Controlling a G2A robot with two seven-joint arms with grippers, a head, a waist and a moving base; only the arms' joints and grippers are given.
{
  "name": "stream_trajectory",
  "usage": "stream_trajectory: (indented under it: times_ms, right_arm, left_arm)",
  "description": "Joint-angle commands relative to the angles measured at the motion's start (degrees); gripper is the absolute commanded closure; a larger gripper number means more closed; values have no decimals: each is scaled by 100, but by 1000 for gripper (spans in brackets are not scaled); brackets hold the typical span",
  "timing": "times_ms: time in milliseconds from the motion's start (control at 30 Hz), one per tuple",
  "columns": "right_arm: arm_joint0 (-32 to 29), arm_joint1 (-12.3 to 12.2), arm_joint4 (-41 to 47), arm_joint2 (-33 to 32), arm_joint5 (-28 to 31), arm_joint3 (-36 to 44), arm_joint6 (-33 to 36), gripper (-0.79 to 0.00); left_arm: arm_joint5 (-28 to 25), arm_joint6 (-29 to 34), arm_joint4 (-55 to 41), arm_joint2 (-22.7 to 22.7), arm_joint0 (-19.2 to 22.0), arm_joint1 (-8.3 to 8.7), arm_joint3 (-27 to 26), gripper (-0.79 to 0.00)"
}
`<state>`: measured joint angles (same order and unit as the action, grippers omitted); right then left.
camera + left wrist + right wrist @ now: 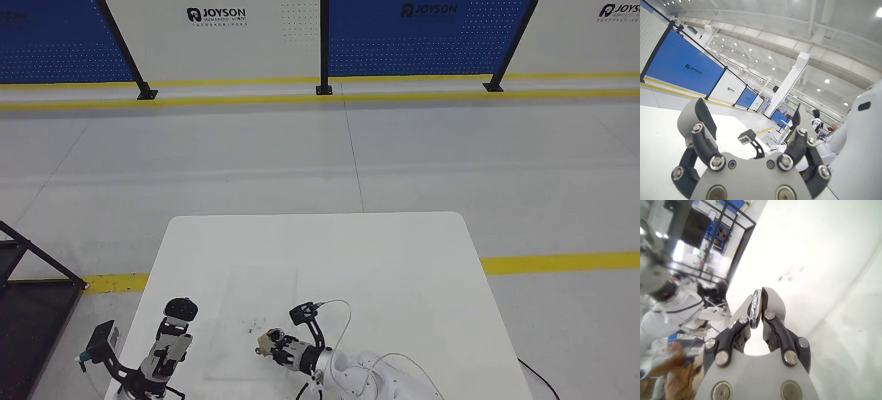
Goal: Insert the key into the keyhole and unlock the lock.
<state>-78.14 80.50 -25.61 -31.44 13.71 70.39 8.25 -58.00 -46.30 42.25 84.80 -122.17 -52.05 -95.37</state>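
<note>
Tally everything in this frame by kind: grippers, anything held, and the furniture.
Grippers: 2 (left gripper open, right gripper shut)
Held chrome-and-brass metal piece, lock or key unclear: 1
White table: 1
Total: 4

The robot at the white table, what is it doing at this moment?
The right gripper is shut on a small shiny metal piece, chrome and brass in colour, over the white table; whether it is the lock or the key I cannot tell. The left gripper is open and empty, beside it at the table's near edge.
</note>
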Motion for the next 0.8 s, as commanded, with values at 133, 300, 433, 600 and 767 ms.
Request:
stream_trajectory:
  times_ms: [133, 300, 433, 600, 767]
  right_arm:
    - [138, 152, -147, 168, -84, -280, -270, -773]
    - [24, 119, -604, 208, -183, -42, -350, -785]
    - [-148, 5, -1096, 102, -412, 331, -441, -785]
    - [-459, -224, -1821, -118, -729, 1055, -400, -785]
    - [-910, -503, -2893, -383, -1278, 1964, -216, -785]
  left_arm:
    - [0, 0, -1, -1, 1, 1, 0, -785]
    - [0, 0, -1, -1, 1, 1, 0, -785]
    - [0, 0, -1, -1, 1, 1, 0, -785]
    - [0, 0, -1, -1, 1, 1, 0, -785]
    - [0, 0, -1, -1, 1, 1, 0, -785]
